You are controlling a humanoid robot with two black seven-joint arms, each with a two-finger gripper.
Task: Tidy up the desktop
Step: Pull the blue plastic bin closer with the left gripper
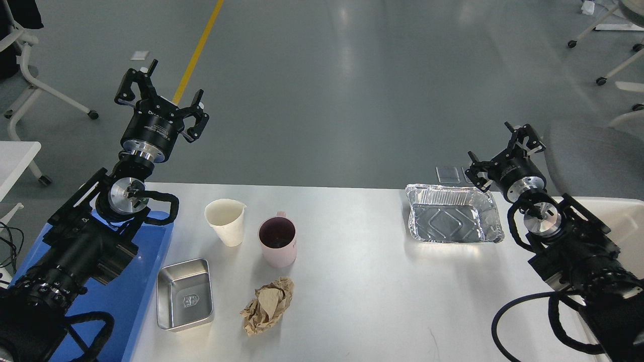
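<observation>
**White surface with cups, tins and crumpled paper; both pincers open and empty**

White and slightly glossy, the surface (352,301) fills the lower half of the head view, its far edge running across the middle of the picture with grey floor beyond.

Toward the left edge, a blue tray (126,291) lies under the left arm. Just beside the tray stands a small steel tin (184,300), empty. Beyond the tin, nearer the far edge, a cream paper cup (226,221) stands upright, and a pink mug (277,241) stands just beside it, apart from it, its inside dark. A ball of crumpled brown paper (267,305) lies near the front of the mug, between the mug and the near edge.

Toward the far right corner sits a foil tray (454,213), empty, its rim close to the far edge. A cream-white bin (621,216) shows at the right edge, partly hidden by the right arm.

The left pincer (160,94) is raised above the far left corner, out over the floor, its fingers spread wide and holding nothing. The right pincer (503,149) hangs just past the far edge beside the foil tray, fingers also spread apart, holding nothing and touching nothing.
</observation>
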